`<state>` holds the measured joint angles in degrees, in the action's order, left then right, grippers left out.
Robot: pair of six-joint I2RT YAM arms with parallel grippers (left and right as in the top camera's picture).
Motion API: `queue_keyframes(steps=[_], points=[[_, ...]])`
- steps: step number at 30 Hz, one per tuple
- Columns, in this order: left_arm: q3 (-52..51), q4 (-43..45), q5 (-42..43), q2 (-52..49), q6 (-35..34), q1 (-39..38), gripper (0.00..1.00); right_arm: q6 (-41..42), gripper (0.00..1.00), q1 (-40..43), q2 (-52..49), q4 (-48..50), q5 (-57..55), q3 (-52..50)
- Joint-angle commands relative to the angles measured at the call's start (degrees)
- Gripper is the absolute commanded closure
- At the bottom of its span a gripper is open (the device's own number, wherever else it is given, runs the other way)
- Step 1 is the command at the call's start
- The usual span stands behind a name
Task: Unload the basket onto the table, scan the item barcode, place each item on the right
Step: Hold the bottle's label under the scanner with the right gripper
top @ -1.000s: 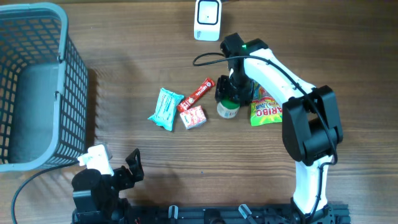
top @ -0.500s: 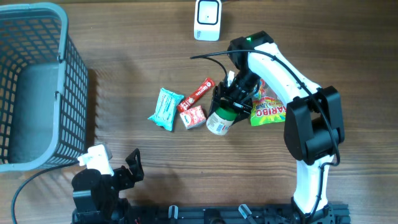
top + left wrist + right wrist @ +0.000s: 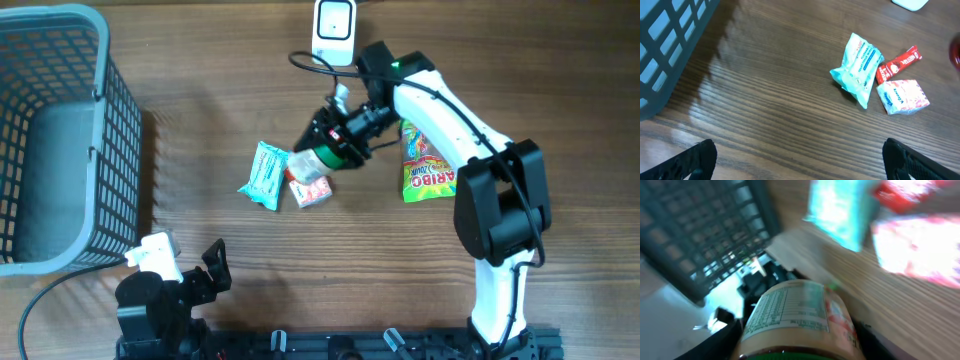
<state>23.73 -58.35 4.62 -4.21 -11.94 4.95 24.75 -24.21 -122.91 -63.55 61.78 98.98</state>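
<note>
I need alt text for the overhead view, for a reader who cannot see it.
The right gripper holds a jar, tilted, over snack packets on a wooden table. A white scanner sits beyond it; a blue basket stands at left.

A grey-blue mesh basket sits at the wooden table's ten o'clock; mid-table lies a teal packet; a pink-and-white packet just beside it at four o'clock; a red stick at two; a Haribo bag farther off at three.

Small jar with green lid and pale label bearing a printed table and a red picture; gripped in the right gripper, tipped sideways above the worktop, lid end toward the gripper. White scanner near, apart.
</note>
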Motion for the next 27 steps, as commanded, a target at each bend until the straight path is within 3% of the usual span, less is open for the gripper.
queue_keyframes(steps=[1, 5, 8, 16, 19, 27], points=[[-0.2, 0.0, 0.9, 0.4, -0.5, 0.3, 0.0, -2.4, 0.62, -2.0, 1.7, 1.7, 9.8, 1.1], [-0.2, 0.0, 0.9, 0.4, -0.5, 0.3, 0.0, -5.2, 0.6, -3.7, 8.3, 1.8, 9.6, 1.1], [-0.2, 0.0, 0.9, 0.4, -0.5, 0.3, 0.0, -2.9, 0.57, -4.5, 16.4, 0.9, 0.9, 1.1], [-0.2, 0.0, 0.9, 0.4, -0.5, 0.3, 0.0, 5.6, 0.57, -5.6, 37.9, -0.5, -47.4, 1.1], [-0.2, 0.0, 0.9, 0.4, -0.5, 0.3, 0.0, 6.9, 0.57, -5.6, 38.4, 3.7, -65.2, 0.7], [-0.2, 0.0, 0.9, 0.4, -0.5, 0.3, 0.0, -1.0, 0.53, -5.6, 27.8, 24.7, -71.5, -1.4]])
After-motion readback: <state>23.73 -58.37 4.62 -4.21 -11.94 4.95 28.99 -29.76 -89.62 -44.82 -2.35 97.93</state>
